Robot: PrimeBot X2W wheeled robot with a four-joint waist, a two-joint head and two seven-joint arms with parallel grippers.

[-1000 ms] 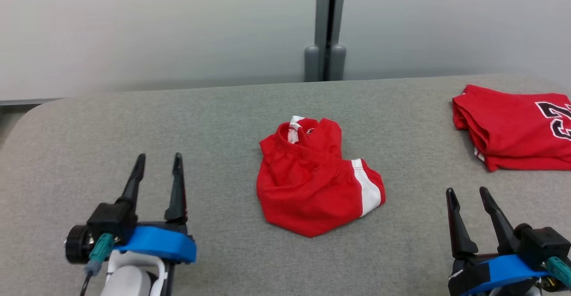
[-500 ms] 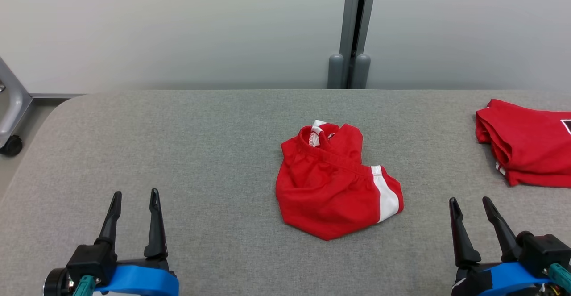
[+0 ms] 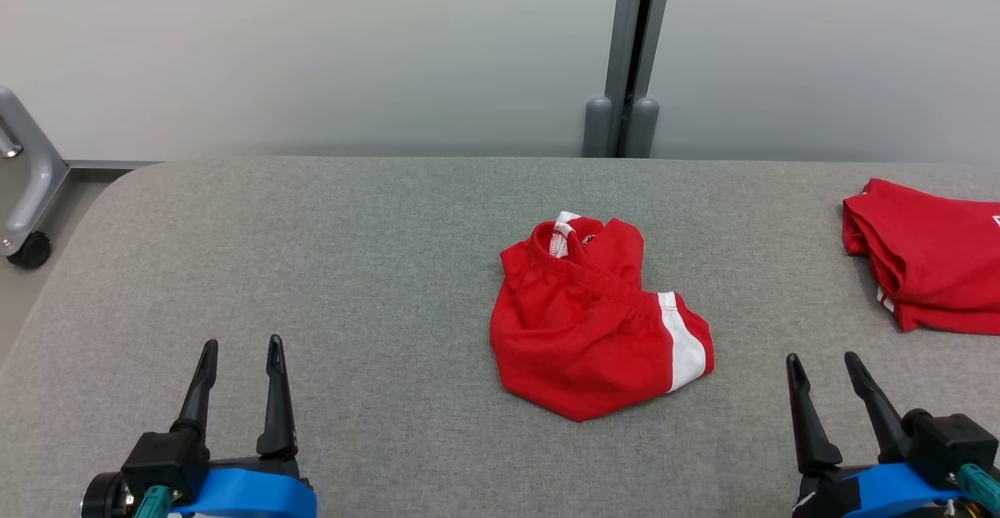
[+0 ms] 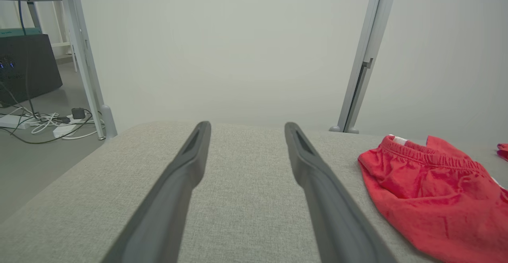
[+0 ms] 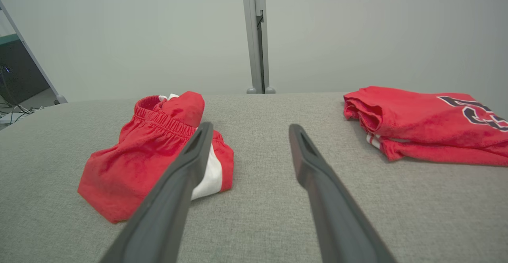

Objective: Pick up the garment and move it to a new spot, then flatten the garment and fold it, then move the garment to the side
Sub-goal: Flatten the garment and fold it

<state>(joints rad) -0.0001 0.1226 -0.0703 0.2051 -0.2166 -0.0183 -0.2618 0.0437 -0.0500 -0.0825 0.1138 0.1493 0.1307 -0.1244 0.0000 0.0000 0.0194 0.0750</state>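
Pickup not yet begun. Head view: we see the crumpled garment (image 3: 594, 323) centred on the worktop (image 3: 328, 268), left tool (image 3: 241, 342) and right tool (image 3: 822, 357) both spread, empty. Left wrist: garment off right. Right wrist: garment close left, so we'd reach and pinch there.

The head view looks forward and down on the table (image 3: 312, 268) from above. Both wrist views sit low, close over its top, facing the wall (image 4: 238, 56). All three share the shorts (image 3: 594, 323).
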